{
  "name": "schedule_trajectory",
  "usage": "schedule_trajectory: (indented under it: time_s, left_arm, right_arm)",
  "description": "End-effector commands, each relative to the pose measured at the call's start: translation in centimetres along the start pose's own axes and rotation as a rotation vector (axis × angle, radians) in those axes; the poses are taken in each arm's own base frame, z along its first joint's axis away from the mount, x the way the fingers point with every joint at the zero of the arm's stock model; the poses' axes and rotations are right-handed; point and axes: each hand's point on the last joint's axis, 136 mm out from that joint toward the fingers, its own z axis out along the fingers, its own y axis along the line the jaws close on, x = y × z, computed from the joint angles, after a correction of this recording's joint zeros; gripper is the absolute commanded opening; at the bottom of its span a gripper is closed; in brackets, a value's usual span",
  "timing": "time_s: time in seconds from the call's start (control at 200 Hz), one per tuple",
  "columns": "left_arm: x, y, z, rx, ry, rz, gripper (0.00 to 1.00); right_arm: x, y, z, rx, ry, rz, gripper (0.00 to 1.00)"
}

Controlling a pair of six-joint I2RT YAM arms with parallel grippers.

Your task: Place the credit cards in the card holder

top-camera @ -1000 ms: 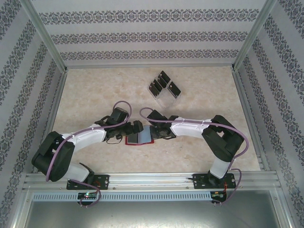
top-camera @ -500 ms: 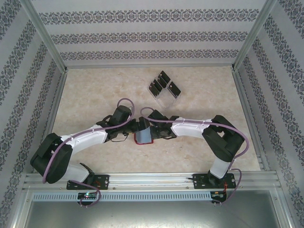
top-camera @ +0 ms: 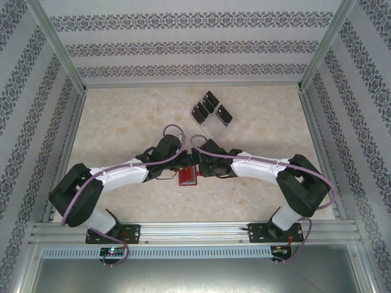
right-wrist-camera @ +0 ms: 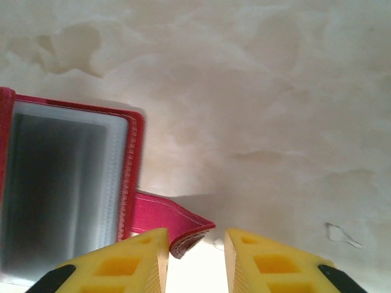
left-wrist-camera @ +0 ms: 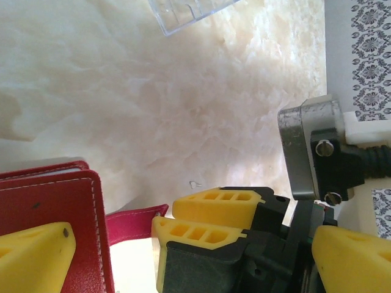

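- Beige marble-patterned table [top-camera: 122,122]: one, carrying everything; its load is the same as a second ago
- White-and-black robot arms: two, the left arm [top-camera: 119,177] and the right arm [top-camera: 256,168]; the left has swung further right than a second ago, and their wrists now meet near the table's middle
- Clear plastic rack [top-camera: 212,125]: one, towards the far edge, a little right of the middle, unmoved
- Small red leather-like folding card holder [top-camera: 188,177]: one, near the table's middle, directly below the two wrists in the overhead view; a second ago it lay spread flat with its grey-blue inside up, now it shows from above as a narrow red shape, shifted slightly right; the right wrist view, blurred, shows grey lining framed by a red edge
- Left gripper [left-wrist-camera: 194,238]: yellow fingers spread wide, one against the card holder's red stitched cover
- Right gripper [right-wrist-camera: 195,244]: fingers a narrow gap apart, clamping nothing
- Red snap tab [right-wrist-camera: 165,217]: one, its tip lying in that gap
- Flat black rectangular credit cards [top-camera: 224,115]: at least four, standing tilted in the rack, unmoved; pale marks too small to read
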Motion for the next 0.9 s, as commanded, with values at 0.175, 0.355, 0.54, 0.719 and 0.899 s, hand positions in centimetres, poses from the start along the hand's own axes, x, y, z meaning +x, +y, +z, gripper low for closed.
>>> schedule_trajectory:
  time_s: [0.175,0.355,0.54,0.719,0.899]
  left_arm:
    - [1.4,0.6,2.7,-0.009,0.012,-0.029,1.00]
    - [2.0,1.5,3.4,-0.027,0.022,-0.038,1.00]
    - [2.2,2.1,3.4,-0.041,0.024,-0.036,1.00]
    - [2.5,2.5,3.4,-0.046,0.027,-0.043,1.00]
    - [2.6,2.7,3.4,-0.046,0.025,-0.044,1.00]
  right_arm:
    - [0.0,-1.2,-0.3,-0.004,-0.006,0.027,0.26]
    - [-0.2,-1.0,-0.7,-0.017,-0.015,0.026,0.20]
    - [-0.4,-1.0,-0.8,-0.040,-0.025,0.059,0.22]
    - [-1.2,-0.8,-0.7,-0.076,-0.031,0.100,0.26]
    - [-2.0,-0.5,-0.6,-0.115,-0.032,0.141,0.26]
